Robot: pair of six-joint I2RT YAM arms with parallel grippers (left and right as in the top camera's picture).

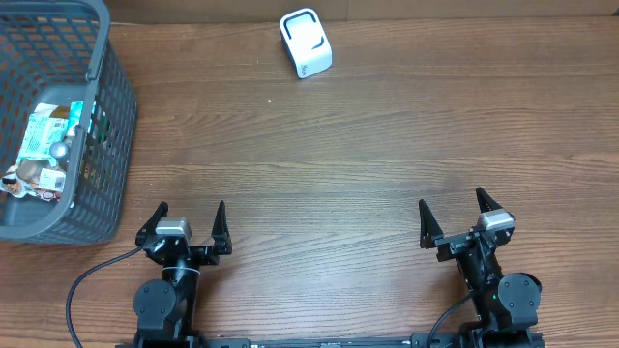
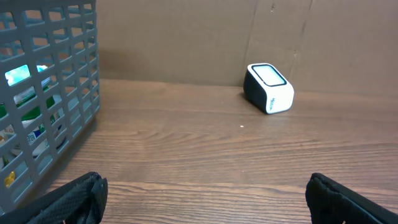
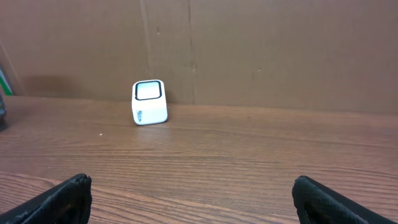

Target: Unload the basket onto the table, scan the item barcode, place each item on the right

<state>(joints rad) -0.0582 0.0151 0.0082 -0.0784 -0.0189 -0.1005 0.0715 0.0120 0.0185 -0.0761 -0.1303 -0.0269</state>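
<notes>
Left gripper [image 1: 191,215] and right gripper [image 1: 452,209] gape empty; left should lift 1 packet [image 1: 41,135] from basket [image 1: 116,106], barcode toward scanner [image 1: 306,43].

Evenly lit brown wood-grain table [image 1: 368,145], plain cardboard wall [image 3: 280,50] along its far edge.

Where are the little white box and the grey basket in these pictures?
white box [image 1: 304,39]: overhead view, on its top face.
grey basket [image 1: 116,126]: overhead view, on its mesh side wall.
</notes>
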